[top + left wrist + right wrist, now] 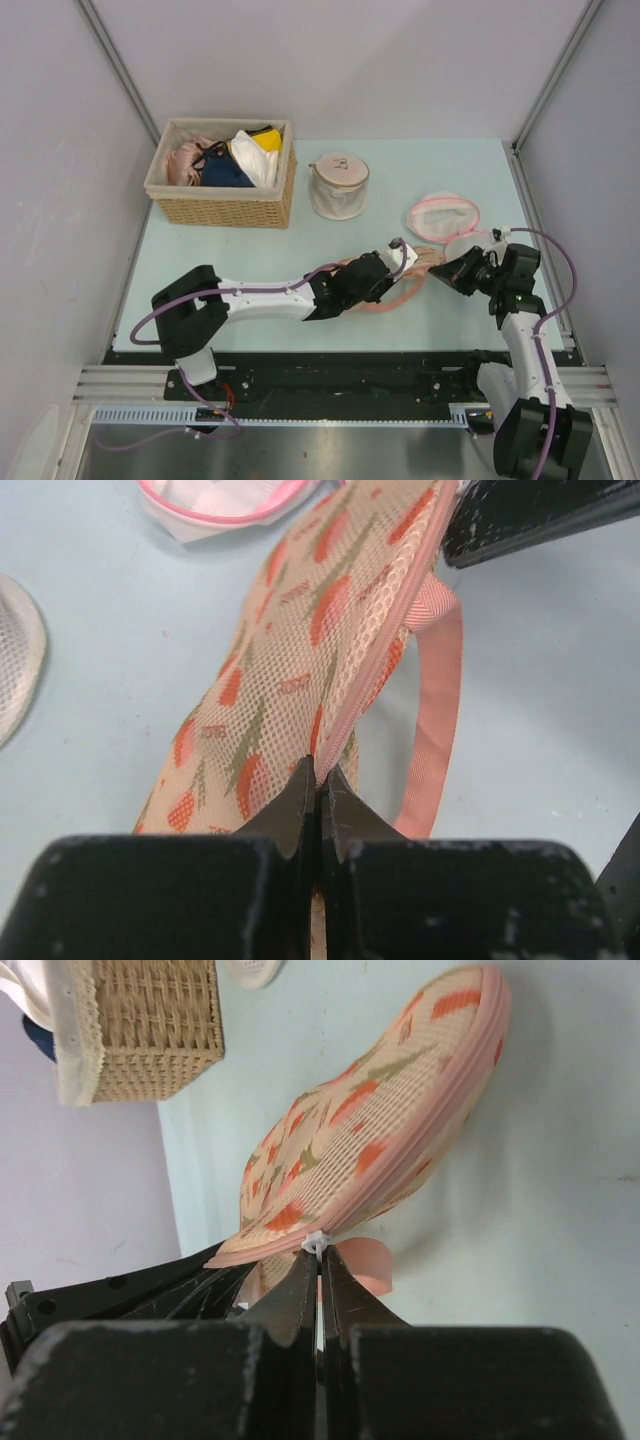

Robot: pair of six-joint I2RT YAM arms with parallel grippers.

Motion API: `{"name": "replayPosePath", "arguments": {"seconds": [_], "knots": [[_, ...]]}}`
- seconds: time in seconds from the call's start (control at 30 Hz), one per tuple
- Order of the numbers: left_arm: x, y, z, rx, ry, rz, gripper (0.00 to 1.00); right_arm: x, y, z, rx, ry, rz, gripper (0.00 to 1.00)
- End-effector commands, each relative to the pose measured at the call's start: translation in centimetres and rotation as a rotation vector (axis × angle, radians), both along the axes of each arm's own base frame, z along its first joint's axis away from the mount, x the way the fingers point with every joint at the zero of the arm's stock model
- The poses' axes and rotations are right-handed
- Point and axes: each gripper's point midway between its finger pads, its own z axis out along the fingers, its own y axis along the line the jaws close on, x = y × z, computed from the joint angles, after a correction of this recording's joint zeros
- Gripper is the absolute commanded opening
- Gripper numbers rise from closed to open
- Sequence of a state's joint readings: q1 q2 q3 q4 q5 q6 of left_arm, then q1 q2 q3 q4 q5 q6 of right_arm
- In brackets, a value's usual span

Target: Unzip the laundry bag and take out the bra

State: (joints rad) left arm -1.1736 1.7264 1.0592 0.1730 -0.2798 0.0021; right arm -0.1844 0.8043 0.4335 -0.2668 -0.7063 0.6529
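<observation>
The laundry bag [300, 650] is a cream-peach mesh pouch with red prints and a pink zipper edge, held up on edge between both grippers near the table's right middle [427, 260]. My left gripper [320, 772] is shut on the bag's zippered edge beside the pink loop handle [435, 710]. My right gripper [320, 1250] is shut on the small white zipper pull [318, 1243] at the pouch's rim [380, 1130]. From above, the left gripper [405, 260] and right gripper [452, 270] face each other closely. The bra is hidden.
A wicker basket [222, 208] holding pink, navy and yellow-white garments stands at the back left. A cylindrical white mesh bag [338, 186] sits mid-back. A round white mesh bag with a pink rim [443, 213] lies just behind the grippers.
</observation>
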Motion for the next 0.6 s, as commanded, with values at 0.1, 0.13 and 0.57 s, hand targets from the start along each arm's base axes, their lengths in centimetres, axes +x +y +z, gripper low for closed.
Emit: {"name": "replayPosePath", "arguments": {"seconds": [0.1,0.13,0.57], "knots": [[0.8,2.1,3.9,-0.061,-0.063,0.03,0.0,2.6,-1.7,2.3,0.033,-0.098,-0.001,0.0],[0.8,2.2,4.2,-0.07,-0.061,0.031,0.0,2.9,-1.7,2.2,0.039,-0.097,0.001,0.0],[0.2,3.5,8.5,-0.07,-0.17,-0.056,0.0,4.9,-1.5,0.8,0.087,-0.095,0.053,0.0]]}}
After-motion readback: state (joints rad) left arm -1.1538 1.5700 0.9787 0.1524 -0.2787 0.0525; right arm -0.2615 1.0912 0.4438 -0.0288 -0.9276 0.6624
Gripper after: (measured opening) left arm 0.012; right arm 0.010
